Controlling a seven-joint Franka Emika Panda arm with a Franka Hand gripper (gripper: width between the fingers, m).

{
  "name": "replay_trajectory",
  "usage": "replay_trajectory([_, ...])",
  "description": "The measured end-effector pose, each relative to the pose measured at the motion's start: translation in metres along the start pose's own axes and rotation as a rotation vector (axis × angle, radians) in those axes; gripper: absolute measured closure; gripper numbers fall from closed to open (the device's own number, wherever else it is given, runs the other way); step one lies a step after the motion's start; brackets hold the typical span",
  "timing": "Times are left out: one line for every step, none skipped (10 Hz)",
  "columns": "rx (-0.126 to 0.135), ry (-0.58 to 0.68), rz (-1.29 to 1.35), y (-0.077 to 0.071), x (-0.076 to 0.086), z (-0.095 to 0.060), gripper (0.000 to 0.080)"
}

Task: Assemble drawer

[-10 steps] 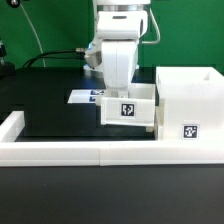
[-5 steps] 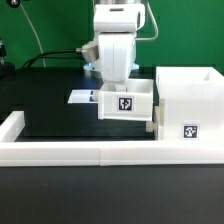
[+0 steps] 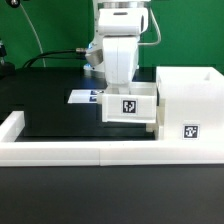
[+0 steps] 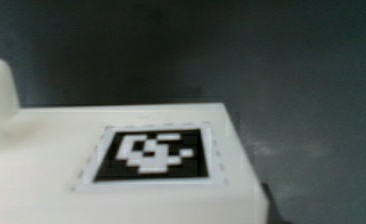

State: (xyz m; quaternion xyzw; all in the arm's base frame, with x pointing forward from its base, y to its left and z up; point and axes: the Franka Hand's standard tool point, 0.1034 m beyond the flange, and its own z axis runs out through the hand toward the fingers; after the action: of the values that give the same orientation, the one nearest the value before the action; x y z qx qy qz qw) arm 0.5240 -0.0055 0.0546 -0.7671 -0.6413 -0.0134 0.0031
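The tray (image 3: 130,107) sits lower and level than before; pincer grip state cannot be told.

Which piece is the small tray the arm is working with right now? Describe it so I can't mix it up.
Start at the tall open-top housing on the exterior view's right, behind the long low wall. Pressed against its side, directly under the arm, is the small tray. It is shorter than the housing and shows its tag mid-face, not near the bottom.

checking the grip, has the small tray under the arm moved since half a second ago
Yes. The small tray has shifted slightly toward the exterior view's right and down, closer to the tall housing, which has stayed put.
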Motion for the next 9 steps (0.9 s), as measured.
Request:
replay_trajectory([0.001,0.0,0.0,0.0,0.0003,0.0008,0.0757])
replay_trajectory([0.0,0.001,0.002,0.0004,0.0019,0.001,0.0757])
replay_trajectory([0.0,0.001,0.002,0.0005,0.0031,0.0011,0.0757])
replay_trajectory([0.0,0.001,0.001,0.0005,0.0036,0.001,0.0757])
replay_trajectory([-0.001,0.002,0.001,0.0005,0.0041,0.001,0.0757])
replay_trajectory([-0.002,0.003,0.001,0.0006,0.0052,0.0009,0.0757])
replay_trajectory([-0.01,0.006,0.002,0.0011,0.0063,0.0009,0.0757])
replay_trajectory([-0.01,0.005,0.003,0.0011,0.0056,0.001,0.0757])
replay_trajectory([-0.01,0.005,0.003,0.0011,0.0054,0.001,0.0757])
